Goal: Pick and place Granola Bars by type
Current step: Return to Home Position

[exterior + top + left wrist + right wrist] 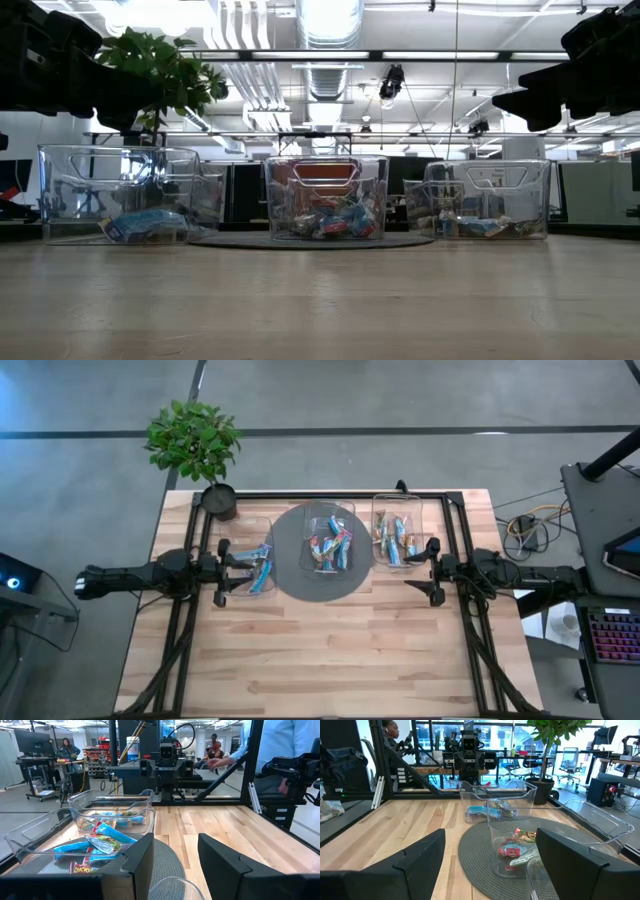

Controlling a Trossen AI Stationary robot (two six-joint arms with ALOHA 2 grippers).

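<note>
Granola Bars (330,545) lay in three clear bins set in a row: left bin (250,518), middle bin (330,506) on a round grey mat (290,575), right bin (398,498). Left gripper (238,572) hovered over left bin's outer edge, fingers partly open, empty. Right gripper (420,568) hovered beside right bin, open wider and also empty.

Pale smooth wood table (330,650), clear glossy plastic bins (300,180), granola bars (105,840) in shiny crinkled wrappers, grey woven mat (475,850)

Open: bare front half of bench (330,650) | Blocked: left bin (245,518), middle bin (330,506), right bin (398,498) across back | Row ends: left pincer (225,572), right pincer (430,571) | Back-left corner: potted plant (195,445)
</note>
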